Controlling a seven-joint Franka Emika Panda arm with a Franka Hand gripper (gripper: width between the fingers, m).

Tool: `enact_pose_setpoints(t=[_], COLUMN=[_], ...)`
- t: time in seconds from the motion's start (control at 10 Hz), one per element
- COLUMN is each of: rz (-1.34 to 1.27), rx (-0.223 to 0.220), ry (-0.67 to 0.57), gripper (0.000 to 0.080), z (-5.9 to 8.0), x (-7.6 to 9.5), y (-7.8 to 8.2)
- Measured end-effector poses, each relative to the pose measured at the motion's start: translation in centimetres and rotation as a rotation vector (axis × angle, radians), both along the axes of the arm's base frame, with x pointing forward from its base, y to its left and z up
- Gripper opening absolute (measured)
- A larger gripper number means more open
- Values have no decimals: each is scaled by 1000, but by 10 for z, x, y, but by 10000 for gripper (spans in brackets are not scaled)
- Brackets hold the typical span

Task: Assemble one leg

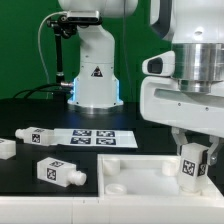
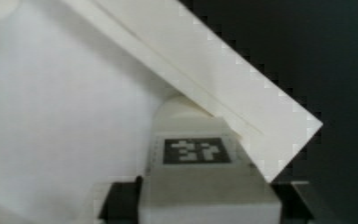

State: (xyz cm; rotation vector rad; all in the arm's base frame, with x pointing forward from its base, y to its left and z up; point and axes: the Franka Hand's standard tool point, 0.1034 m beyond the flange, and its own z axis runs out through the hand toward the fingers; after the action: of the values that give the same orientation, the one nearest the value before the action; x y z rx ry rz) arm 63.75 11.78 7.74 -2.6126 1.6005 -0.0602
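Closest to me, the gripper (image 1: pixel 192 152) is clamped on the leg (image 1: pixel 192 170), fingers (image 2: pixel 126 200) narrowed to the post's width, holding it upright at the white panel's (image 1: pixel 125 172) corner by the table's front edge, on the exterior view's right. I judge this the screwing step: the next move calls for turning the post in its corner socket to screw it in. Its foot is already in the panel; spare legs (image 1: pixel 60 172) lie well apart toward the table's opposite side.
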Motion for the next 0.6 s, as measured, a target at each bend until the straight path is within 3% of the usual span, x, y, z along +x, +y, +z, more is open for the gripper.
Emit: enact_pose_setpoints(t=[0.3, 0.6], rz=[-393, -403], rx=[82, 82], ry=[19, 20], gripper=[290, 290], z=[0, 0], x=[1, 1], y=[3, 4])
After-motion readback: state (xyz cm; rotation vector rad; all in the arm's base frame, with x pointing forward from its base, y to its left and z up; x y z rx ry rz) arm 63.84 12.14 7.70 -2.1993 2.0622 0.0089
